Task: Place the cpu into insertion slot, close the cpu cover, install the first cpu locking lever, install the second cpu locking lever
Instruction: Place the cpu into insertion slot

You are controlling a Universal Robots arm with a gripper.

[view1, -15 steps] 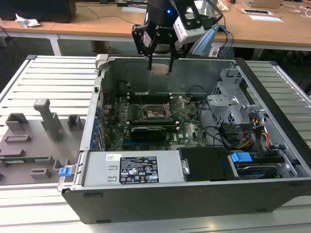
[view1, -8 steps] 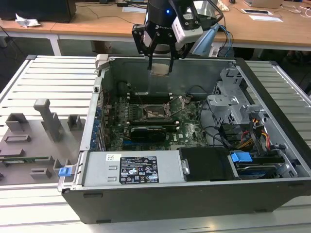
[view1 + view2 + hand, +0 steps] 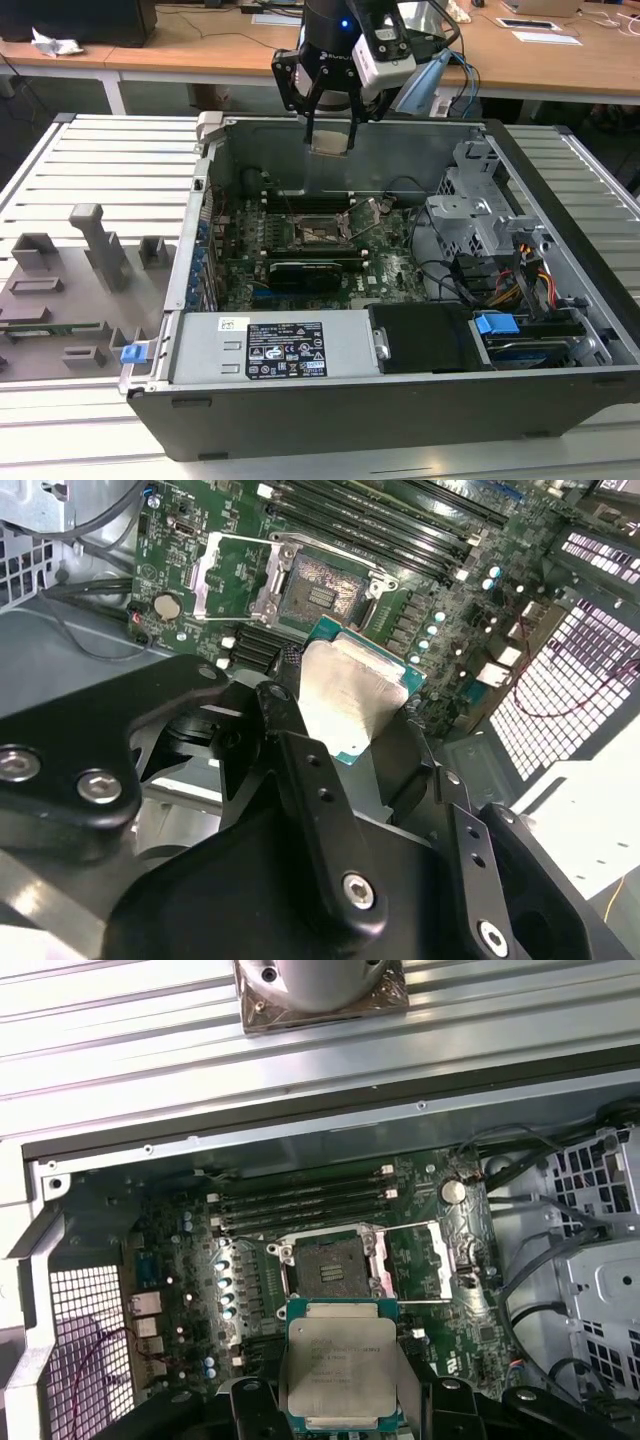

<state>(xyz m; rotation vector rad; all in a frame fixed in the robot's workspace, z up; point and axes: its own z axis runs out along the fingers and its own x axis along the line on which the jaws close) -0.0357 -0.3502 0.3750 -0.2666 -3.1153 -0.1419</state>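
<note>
Your gripper (image 3: pixel 330 138) has its fingers clamped on the cpu (image 3: pixel 342 1375); you hold it up in the air, above the open insertion slot (image 3: pixel 328 1268), not touching it.

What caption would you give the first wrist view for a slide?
The gripper holds the cpu above the green board, the insertion slot bare and the cpu cover swung open beside it.
</note>
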